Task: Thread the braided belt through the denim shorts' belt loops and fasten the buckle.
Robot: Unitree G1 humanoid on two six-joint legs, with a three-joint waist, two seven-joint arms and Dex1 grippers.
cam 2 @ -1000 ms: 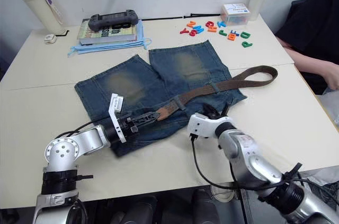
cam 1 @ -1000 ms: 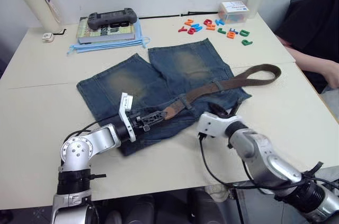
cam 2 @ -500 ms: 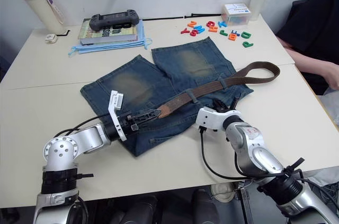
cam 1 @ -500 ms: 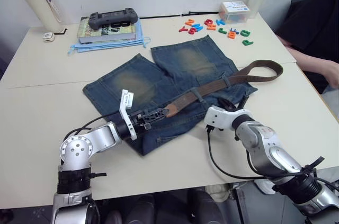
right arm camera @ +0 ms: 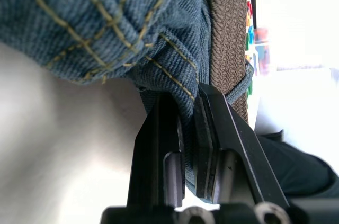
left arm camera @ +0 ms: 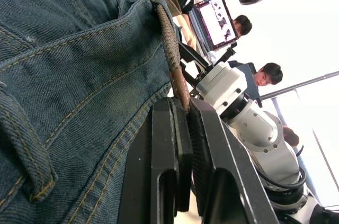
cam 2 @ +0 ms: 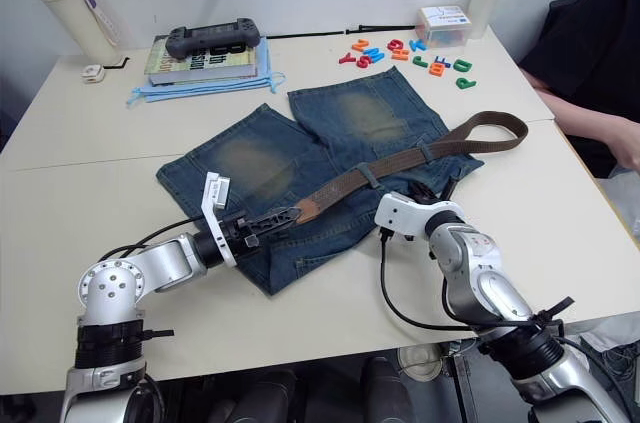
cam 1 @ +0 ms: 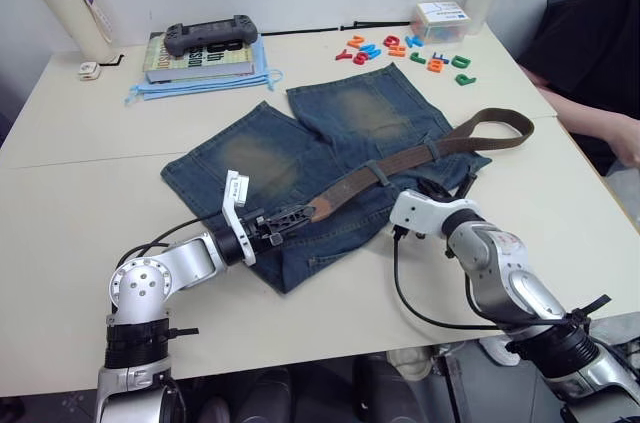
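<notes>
left tool (left arm camera: 185, 112) — fingers clamped on braided belt (left arm camera: 170, 49) over denim shorts (left arm camera: 69, 75)

Honestly not much readable here. The colourful magnet letters (cam 1: 405, 51) scattered at the far side of the surface (cam 1: 80, 203) are letter shapes, but I can't make out which ones for sure. The book (cam 1: 200, 58) under the game controller (cam 1: 210, 35) has big print on its cover, mostly hidden, so no title. The small box (cam 1: 443, 21) has print too small to read.
</notes>
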